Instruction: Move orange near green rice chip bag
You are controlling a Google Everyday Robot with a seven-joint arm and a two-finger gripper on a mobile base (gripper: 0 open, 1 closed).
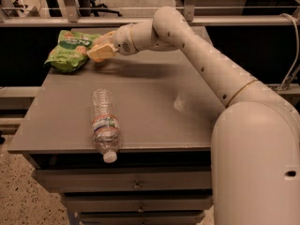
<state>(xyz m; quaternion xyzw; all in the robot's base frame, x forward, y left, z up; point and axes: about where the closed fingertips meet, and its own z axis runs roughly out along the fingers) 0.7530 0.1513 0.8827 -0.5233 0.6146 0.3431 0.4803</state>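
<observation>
The green rice chip bag [70, 49] lies crumpled at the table's far left corner. My gripper [100, 51] hangs just above the table, right beside the bag's right edge. It is shut on the orange [106, 37], which shows only as a pale orange round patch at the underside of the gripper; the rest is hidden. The arm reaches in from the right across the back of the table.
A clear plastic water bottle [105, 124] lies on its side near the front edge of the grey table [159, 107], cap toward me. Drawers sit under the table. A rail and chair legs stand behind it.
</observation>
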